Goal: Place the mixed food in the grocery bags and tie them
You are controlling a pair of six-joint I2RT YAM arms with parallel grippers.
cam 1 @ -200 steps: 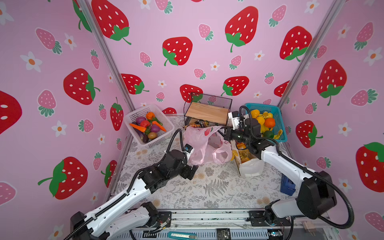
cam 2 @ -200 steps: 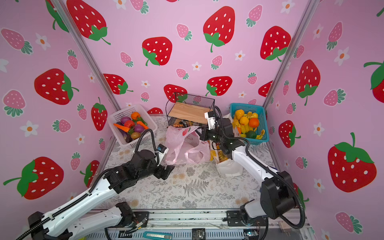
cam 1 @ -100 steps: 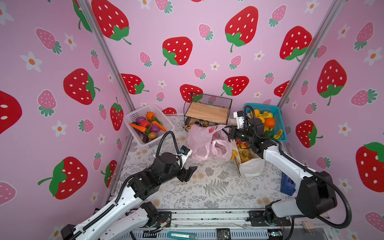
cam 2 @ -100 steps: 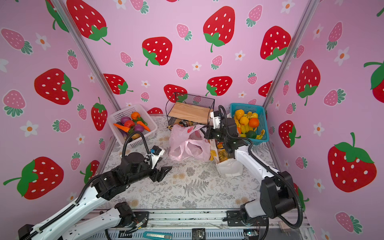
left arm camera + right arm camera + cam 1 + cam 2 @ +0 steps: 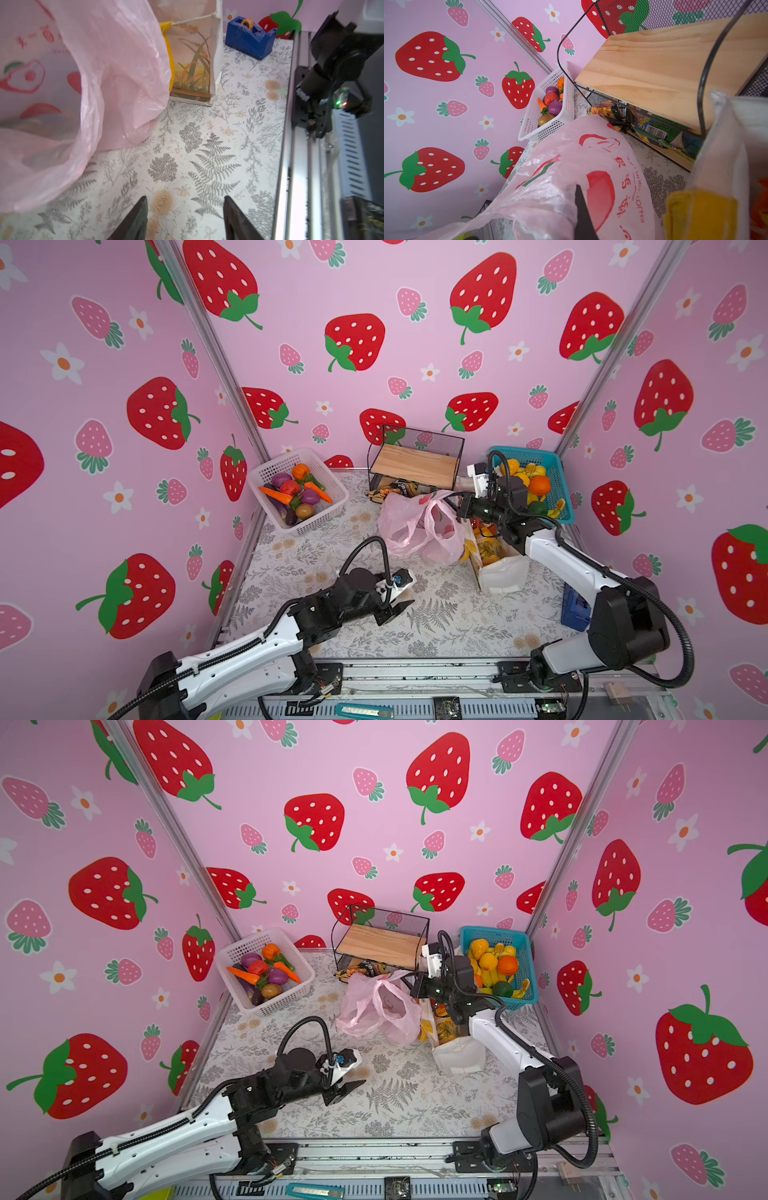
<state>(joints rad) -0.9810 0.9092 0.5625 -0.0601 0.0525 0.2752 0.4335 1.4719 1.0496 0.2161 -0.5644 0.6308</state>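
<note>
**Desk** (image 5: 436, 626): leaf-print cover, pink strawberry walls on three sides.

**Pink bag** (image 5: 409, 522): centre of both top views, slumped on the desk with its mouth loose. Its upper edge runs to the right tool (image 5: 457, 501), whose jaws are pressed together on the plastic.

**White tote** (image 5: 505, 574): upright, touching the pink bag's right side. Yellow-orange contents show in its mouth, and the right arm reaches over it.

**Toy vegetables** (image 5: 293, 493): heaped in the white basket (image 5: 272, 470) at the desk's upper left, well apart from both bags.

**Snack packets** (image 5: 392, 489): under the wire shelf (image 5: 415, 466), just behind the pink bag.

**Blue basket** (image 5: 555, 466): holds fruit, behind the right arm.

**Blue tape dispenser** (image 5: 575, 610): at the desk's right edge.

**Left tool** (image 5: 401, 600): lower centre of the frame, jaws apart over bare desk, gripping nothing.

**Change:** a second ago the left tool stood at the pink bag with its jaws wider. It has drawn back toward the bottom of the frame. The bag, then pulled taller, has sagged.
</note>
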